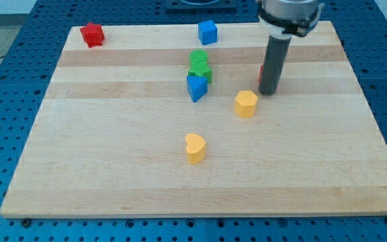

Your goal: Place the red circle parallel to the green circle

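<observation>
My tip [269, 92] rests on the board right of centre. A red block [261, 71], likely the red circle, is almost wholly hidden behind the rod; only a thin red sliver shows at the rod's left edge, just above the tip. Two green blocks sit close together near the view's top centre. The upper one [197, 58] looks round, and the lower one [202, 72] touches it. The tip is about a hundred pixels to the right of them.
A blue triangle [195, 88] touches the lower green block from below. A yellow hexagon [246, 103] lies just below-left of the tip. A yellow heart [195, 148] is at centre bottom. A blue block [207, 31] and a red star-like block [93, 35] sit near the top edge.
</observation>
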